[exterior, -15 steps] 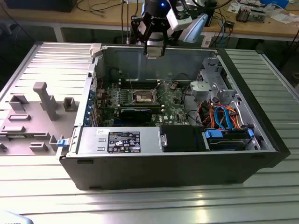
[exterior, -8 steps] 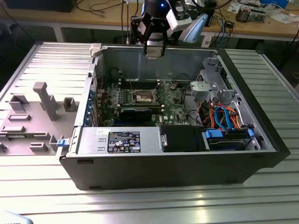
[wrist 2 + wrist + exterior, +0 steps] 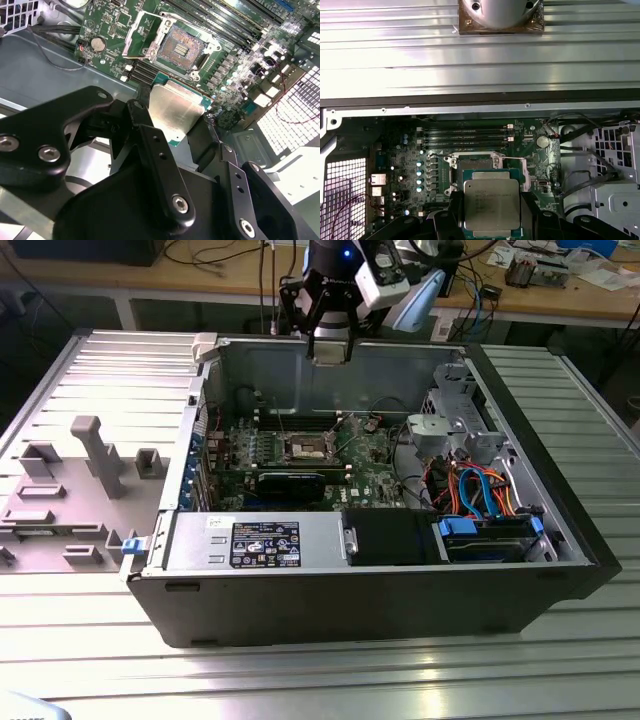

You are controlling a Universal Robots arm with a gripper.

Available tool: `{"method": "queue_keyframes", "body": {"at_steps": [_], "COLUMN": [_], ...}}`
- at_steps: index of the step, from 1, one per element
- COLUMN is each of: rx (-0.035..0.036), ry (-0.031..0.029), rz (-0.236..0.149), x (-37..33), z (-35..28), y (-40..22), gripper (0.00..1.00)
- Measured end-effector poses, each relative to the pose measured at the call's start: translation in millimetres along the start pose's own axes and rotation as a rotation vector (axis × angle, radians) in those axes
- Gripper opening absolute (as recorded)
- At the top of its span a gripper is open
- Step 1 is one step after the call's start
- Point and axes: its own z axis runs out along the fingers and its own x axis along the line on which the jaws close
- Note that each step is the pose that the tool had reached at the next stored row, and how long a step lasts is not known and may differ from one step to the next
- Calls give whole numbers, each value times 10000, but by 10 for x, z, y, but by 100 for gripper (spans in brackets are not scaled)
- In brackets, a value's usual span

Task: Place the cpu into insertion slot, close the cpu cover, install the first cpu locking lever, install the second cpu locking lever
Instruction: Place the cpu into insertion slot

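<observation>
The gripper squeezes the cpu by 2 edges, held flat so it can drop in straight. It hangs above the bare slot. The cover is swung open.

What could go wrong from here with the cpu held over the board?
1. The gripper grips the cpu by its edges only; a slip could drop it onto the exposed contacts of the open socket.
2. The cpu is not yet squared over the socket in the first wrist view; lowering it offset might bend contacts.
3. The raised cpu cover beside the socket could be clipped.
</observation>
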Motion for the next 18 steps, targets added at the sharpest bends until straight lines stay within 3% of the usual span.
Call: {"method": "queue_keyframes", "body": {"at_steps": [18], "rx": [1], "ry": [1], "rz": [0], "x": [1], "z": [38], "y": [-4], "gripper": [55]}}
